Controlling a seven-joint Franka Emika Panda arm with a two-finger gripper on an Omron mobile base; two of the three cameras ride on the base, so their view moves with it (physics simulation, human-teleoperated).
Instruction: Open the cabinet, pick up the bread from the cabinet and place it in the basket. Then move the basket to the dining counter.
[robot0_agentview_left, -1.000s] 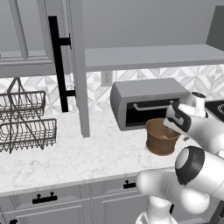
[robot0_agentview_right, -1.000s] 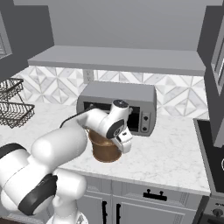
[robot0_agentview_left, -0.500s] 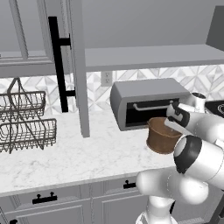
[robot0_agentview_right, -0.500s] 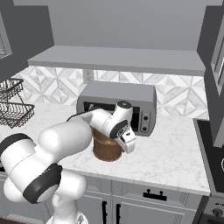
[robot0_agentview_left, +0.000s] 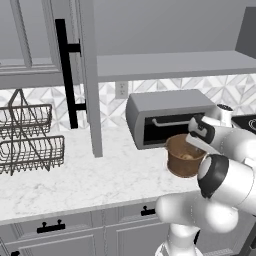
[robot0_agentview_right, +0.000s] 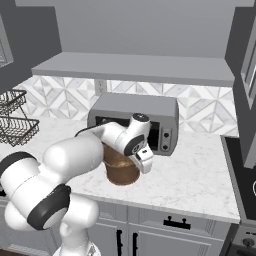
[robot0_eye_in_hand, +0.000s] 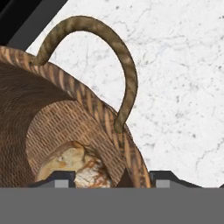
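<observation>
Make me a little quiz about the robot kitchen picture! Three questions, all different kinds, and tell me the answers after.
1. True or false: the bread lies inside the basket.
2. Where is the basket? A) hanging in the wire rack B) by the grey toaster oven C) up on the cabinet shelf
3. Fill in: the cabinet door stands ____.

Key: 1 true. 2 B. 3 open.

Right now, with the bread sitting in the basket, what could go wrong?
The jaws stand open around only the basket's rim beside one small handle, so it might tip or slip when lifted. The bread lies loose at the bottom and could roll out. The basket sits right by the toaster oven, so a swing might bump it.
</observation>
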